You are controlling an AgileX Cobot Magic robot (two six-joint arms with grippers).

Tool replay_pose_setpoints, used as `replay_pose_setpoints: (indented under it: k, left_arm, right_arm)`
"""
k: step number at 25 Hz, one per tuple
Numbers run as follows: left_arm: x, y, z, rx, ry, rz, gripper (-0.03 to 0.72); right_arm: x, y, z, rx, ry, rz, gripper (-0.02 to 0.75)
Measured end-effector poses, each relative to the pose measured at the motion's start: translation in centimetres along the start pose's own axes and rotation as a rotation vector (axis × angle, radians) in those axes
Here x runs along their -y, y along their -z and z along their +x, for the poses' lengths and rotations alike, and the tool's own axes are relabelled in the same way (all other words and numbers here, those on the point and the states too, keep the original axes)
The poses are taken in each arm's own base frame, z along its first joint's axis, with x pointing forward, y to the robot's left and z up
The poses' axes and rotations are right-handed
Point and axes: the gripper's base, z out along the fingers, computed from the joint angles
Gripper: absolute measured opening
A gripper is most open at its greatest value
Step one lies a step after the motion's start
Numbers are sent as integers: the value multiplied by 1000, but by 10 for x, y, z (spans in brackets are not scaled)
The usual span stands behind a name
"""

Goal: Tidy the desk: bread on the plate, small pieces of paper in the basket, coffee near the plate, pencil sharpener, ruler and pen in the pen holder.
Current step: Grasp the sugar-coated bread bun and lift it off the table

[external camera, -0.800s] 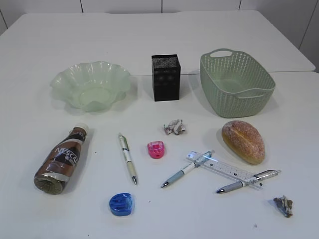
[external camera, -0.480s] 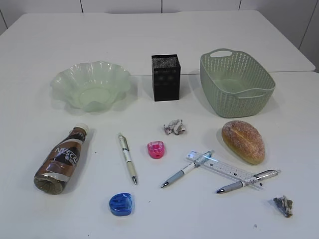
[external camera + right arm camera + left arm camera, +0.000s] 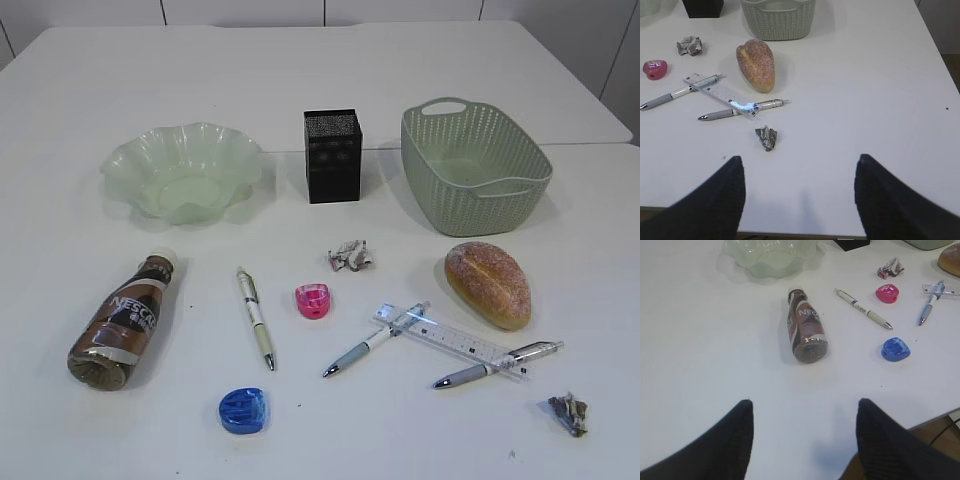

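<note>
The bread (image 3: 488,284) lies on the desk (image 3: 320,70) in front of the basket (image 3: 475,165). Left of it, the coffee (image 3: 120,322) lies on its side below the plate (image 3: 185,175). The pen holder (image 3: 333,155) stands at the middle back. One paper wad (image 3: 350,255) sits mid-desk, another (image 3: 568,412) at the front right. A pink sharpener (image 3: 313,300), a blue sharpener (image 3: 243,409), the ruler (image 3: 450,340) and three pens (image 3: 255,318) lie scattered. My left gripper (image 3: 805,407) hangs open and empty short of the coffee (image 3: 806,331). My right gripper (image 3: 799,162) is open and empty, just short of a wad (image 3: 767,137).
Two of the pens (image 3: 742,108) cross the ruler (image 3: 722,92) beside the bread (image 3: 756,64). The desk's front edge (image 3: 790,235) runs right under my right fingers. Neither arm shows in the exterior view.
</note>
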Motion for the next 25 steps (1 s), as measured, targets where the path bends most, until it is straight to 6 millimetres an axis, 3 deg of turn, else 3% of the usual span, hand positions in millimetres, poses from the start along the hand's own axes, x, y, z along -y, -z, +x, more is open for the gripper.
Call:
replay_pose_setpoints:
  k: [25]
  left_arm:
    - [0,0,0,0,1,1,446]
  right_arm:
    - [0,0,0,0,0,0,533]
